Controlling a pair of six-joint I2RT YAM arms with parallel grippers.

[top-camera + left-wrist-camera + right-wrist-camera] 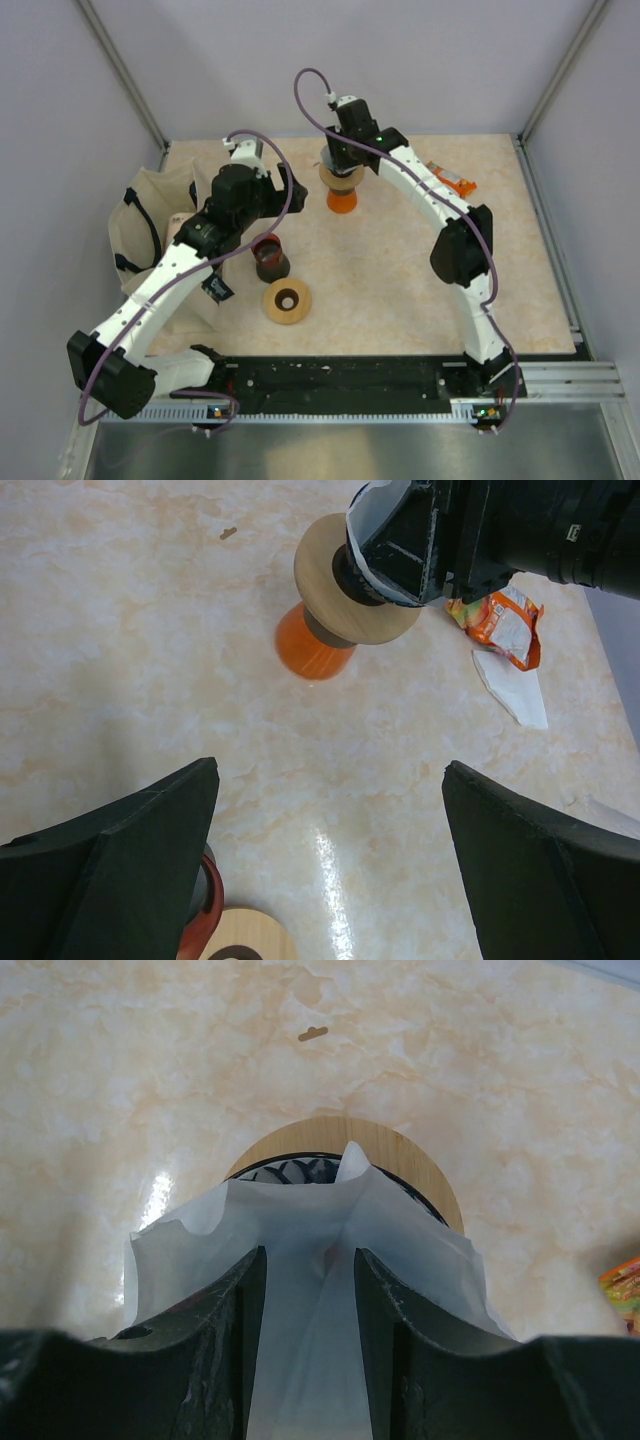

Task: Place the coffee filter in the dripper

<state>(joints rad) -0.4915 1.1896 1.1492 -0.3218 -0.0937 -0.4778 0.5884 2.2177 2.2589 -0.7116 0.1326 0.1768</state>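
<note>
spread around part-open fingers of right gripper: white coffee filter, crumpled, hanging over mouth of dripper near 12 o'clock on table; apparently not yet seated, contact unclear

spread wide, holding nothing: left gripper, toward 9 o'clock, just beside dark red vessel

likely risks:
- letting go too high: filter tilting or catching on wooden collar
- creased paper springing back out
- pressing down off-centre: tipping dripper on narrow orange base
- paper clinging to finger on opening
</note>
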